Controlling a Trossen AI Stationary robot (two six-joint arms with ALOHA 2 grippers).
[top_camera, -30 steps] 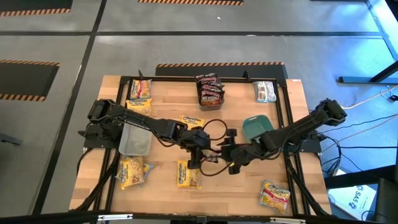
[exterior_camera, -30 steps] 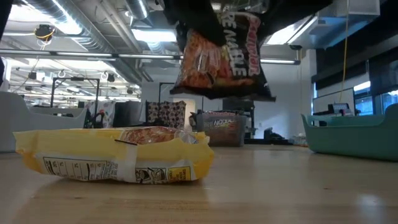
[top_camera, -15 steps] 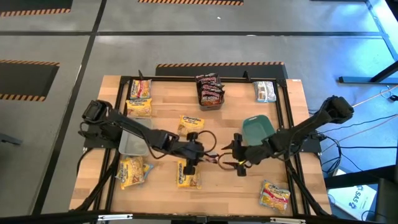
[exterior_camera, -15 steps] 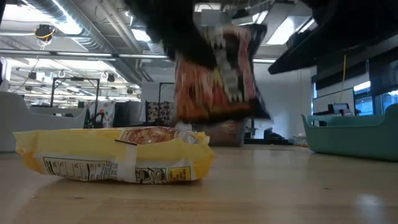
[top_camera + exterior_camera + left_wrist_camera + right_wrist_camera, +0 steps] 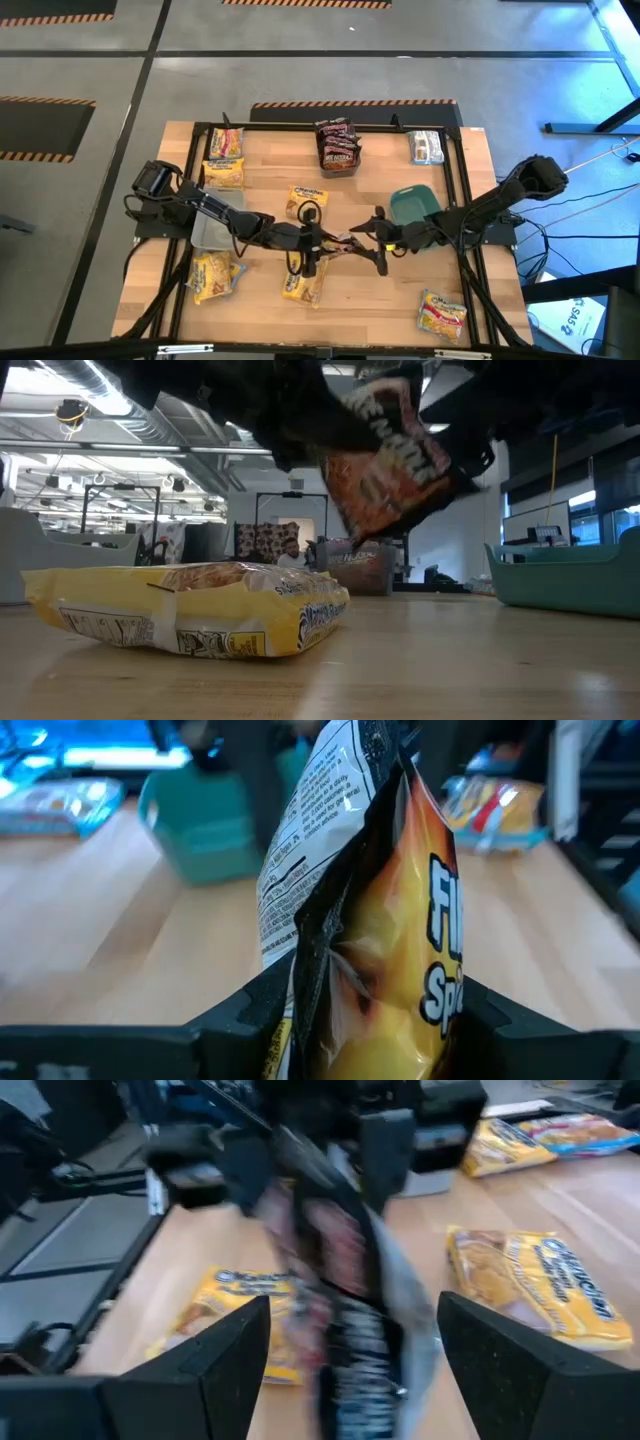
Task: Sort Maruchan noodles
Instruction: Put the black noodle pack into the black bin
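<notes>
The left gripper point(image 5: 312, 243) pinches a dark red-orange packet point(image 5: 395, 455) above the middle of the bench point(image 5: 380, 300), the right gripper point(image 5: 381, 240) hangs open just beside it, so the left should probably keep it over the middle for the right to close on.

This is a robotics lab or industrial test hall. The wooden tabletop point(image 5: 360, 200) stands in a black metal frame point(image 5: 300, 127) on a grey concrete floor point(image 5: 300, 60) marked with black lines and orange-and-black hazard tape point(image 5: 350, 103), with loose cables point(image 5: 590, 190) trailing beside it. The low view shows exposed ceiling ducts point(image 5: 110, 390), strip lights point(image 5: 100, 405) and a person point(image 5: 291, 552) seated at equipment far behind.
</notes>
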